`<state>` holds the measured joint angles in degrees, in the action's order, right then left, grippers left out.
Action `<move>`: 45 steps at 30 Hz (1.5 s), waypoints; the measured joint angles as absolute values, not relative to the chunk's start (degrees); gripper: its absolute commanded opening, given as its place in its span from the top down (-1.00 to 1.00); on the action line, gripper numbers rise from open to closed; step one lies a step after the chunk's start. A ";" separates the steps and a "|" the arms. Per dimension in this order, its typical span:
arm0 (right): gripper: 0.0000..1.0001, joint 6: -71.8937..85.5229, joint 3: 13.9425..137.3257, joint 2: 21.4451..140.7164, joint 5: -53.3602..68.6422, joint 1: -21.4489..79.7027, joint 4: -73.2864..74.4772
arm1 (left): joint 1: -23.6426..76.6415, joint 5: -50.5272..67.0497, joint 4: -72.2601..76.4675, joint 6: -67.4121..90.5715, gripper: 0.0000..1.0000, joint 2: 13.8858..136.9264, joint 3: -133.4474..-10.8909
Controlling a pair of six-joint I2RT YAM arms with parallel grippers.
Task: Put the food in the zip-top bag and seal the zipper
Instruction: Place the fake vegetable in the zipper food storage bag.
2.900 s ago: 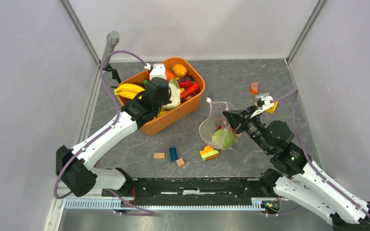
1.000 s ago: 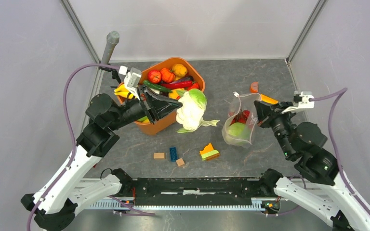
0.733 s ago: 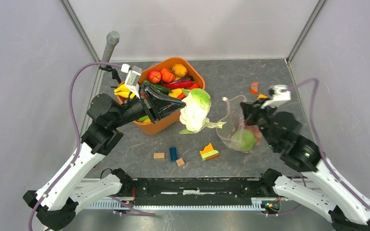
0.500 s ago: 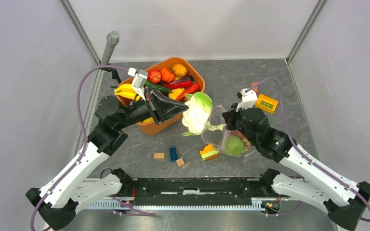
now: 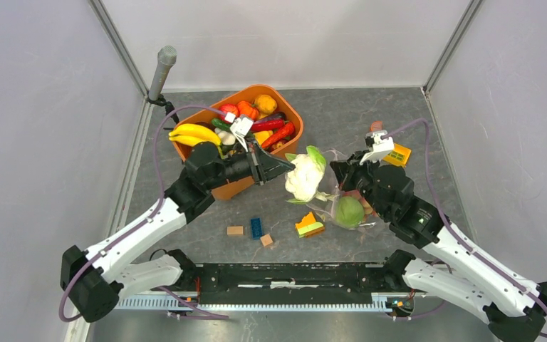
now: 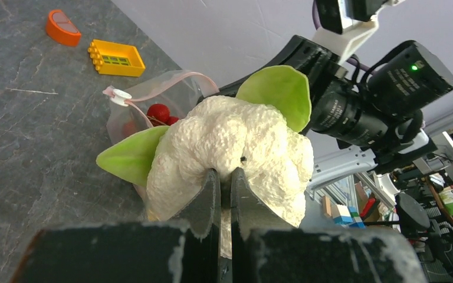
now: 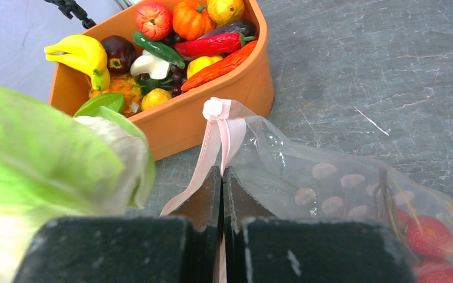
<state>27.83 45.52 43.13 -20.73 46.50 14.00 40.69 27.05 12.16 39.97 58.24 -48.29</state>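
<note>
My left gripper (image 5: 282, 166) is shut on a white cauliflower (image 5: 305, 177) with green leaves and holds it in the air just left of the clear zip-top bag (image 5: 343, 203). In the left wrist view the cauliflower (image 6: 236, 147) fills the middle, with the bag's mouth (image 6: 153, 97) behind it. My right gripper (image 5: 339, 169) is shut on the pink zipper strip (image 7: 215, 147) and holds the bag's edge up; the white slider tab (image 7: 213, 108) sits at its far end. The bag holds a green cabbage (image 5: 350, 211) and red fruits (image 7: 427, 236).
An orange tub (image 5: 290, 153) with bananas (image 5: 194, 133), peppers, tomato and other toy food stands at the back left. Small building blocks (image 5: 256, 228) and a stacked block (image 5: 308, 226) lie in front. A yellow block (image 5: 397, 154) and an orange half-disc (image 5: 375, 127) lie at the right.
My left gripper carried the cauliflower from the tub rightward and lower, up to the bag. My right gripper swung the bag's mouth about and now holds it near the cauliflower.
</note>
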 measured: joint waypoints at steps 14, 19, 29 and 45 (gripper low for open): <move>0.99 29.39 44.31 40.93 -17.80 46.48 13.67 | 45.98 14.66 8.47 34.22 0.95 62.00 -47.88; 0.99 29.82 44.31 41.04 -17.50 46.48 13.32 | 48.90 11.90 4.08 29.28 0.95 62.52 -50.43; 1.00 32.01 43.55 42.35 -16.03 46.22 10.20 | 59.44 -12.19 -11.49 20.49 0.95 68.58 -62.33; 1.00 34.50 41.01 41.93 -13.72 46.28 7.33 | 65.65 -30.87 -23.44 16.60 0.96 73.34 -69.06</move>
<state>34.50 41.01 41.93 -13.72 46.28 7.33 65.65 -30.87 -23.44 16.60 73.34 -69.06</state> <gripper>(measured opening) 0.010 0.054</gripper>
